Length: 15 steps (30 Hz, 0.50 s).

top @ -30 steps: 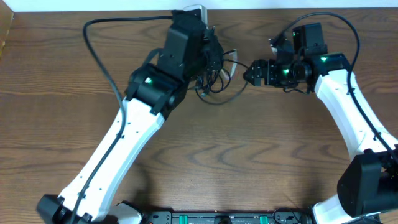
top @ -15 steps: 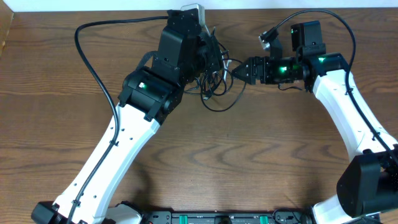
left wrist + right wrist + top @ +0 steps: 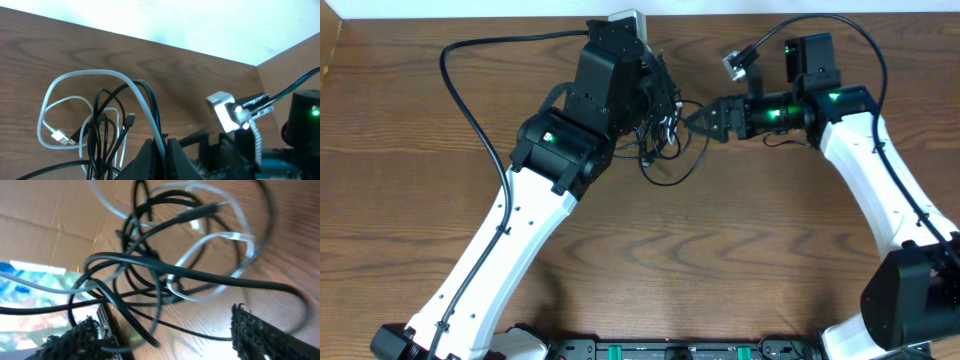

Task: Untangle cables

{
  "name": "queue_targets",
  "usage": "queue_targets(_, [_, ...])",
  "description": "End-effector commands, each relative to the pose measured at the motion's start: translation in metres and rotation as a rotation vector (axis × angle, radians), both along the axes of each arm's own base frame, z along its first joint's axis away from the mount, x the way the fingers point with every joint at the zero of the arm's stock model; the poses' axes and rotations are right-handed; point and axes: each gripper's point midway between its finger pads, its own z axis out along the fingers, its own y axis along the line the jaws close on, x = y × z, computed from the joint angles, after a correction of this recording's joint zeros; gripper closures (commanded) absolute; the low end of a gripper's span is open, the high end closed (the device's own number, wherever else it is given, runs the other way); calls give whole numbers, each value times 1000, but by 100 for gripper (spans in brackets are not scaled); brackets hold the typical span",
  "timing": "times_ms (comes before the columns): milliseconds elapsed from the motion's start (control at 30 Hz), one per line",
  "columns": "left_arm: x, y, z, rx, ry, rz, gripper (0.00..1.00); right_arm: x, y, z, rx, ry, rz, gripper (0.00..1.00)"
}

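The left claw (image 3: 161,147) is pinched shut on the white cable (image 3: 85,75). It holds the cables (image 3: 663,140) partly lifted at the far middle of the counter (image 3: 720,260), with one black loop trailing nearer. This arm has barely shifted. The change is on the right: the right claw (image 3: 694,119) has slid leftward from just beside the clump's right edge to closer in against it. Its fingers are spread and empty, with strands just ahead of them. It looks ready to take a black strand and draw it away.
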Motion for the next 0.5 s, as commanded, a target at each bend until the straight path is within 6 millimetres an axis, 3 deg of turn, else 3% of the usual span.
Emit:
queue_targets(0, [2,-2,10,-55,4,20,92,-9,17,-1,-17,-46,56,24])
queue_targets(33, [1,-4,10,-68,9,13,92,-8,19,-5,-44,-50,45,26])
queue_targets(133, [-2,-12,15,-98,7,-31,92,-1,19,-14,-118,-55,-8,48])
queue_targets(300, [-1,-6,11,-81,15,-19,92,13,4,-26,-211,-46,-112,98])
queue_targets(467, [9,31,-4,4,45,64,92,28,-36,-24,-270,-42,-237,99])
